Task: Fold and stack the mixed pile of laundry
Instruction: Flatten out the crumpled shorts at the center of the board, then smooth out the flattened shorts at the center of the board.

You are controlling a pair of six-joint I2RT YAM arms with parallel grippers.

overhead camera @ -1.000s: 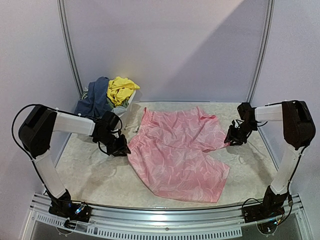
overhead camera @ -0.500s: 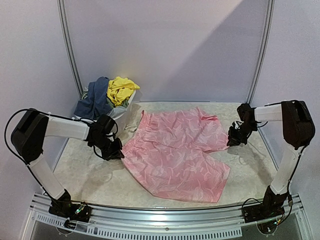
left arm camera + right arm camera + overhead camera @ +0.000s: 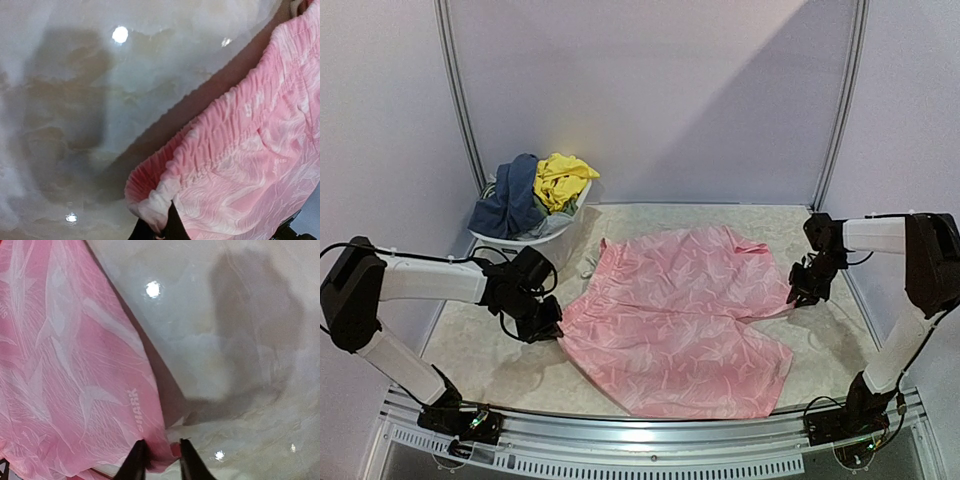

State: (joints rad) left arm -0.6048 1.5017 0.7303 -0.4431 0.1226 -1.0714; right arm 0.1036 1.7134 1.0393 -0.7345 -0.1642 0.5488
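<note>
On the table [image 3: 485, 350], the pale pink patterned piece [image 3: 675, 320] is held spread for folding. Its waistband is clamped in the left gripper [image 3: 551, 327]; the right gripper [image 3: 807, 291] has jaws narrowly apart around a leg hem, its hold unclear. A flat lay-down, then a first fold, is called for.

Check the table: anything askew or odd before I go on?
Nothing spilled or torn. The pink shorts lie diagonally, one waistband corner pinched in the left gripper; the heaped laundry overhangs the rim of the white tub.
</note>
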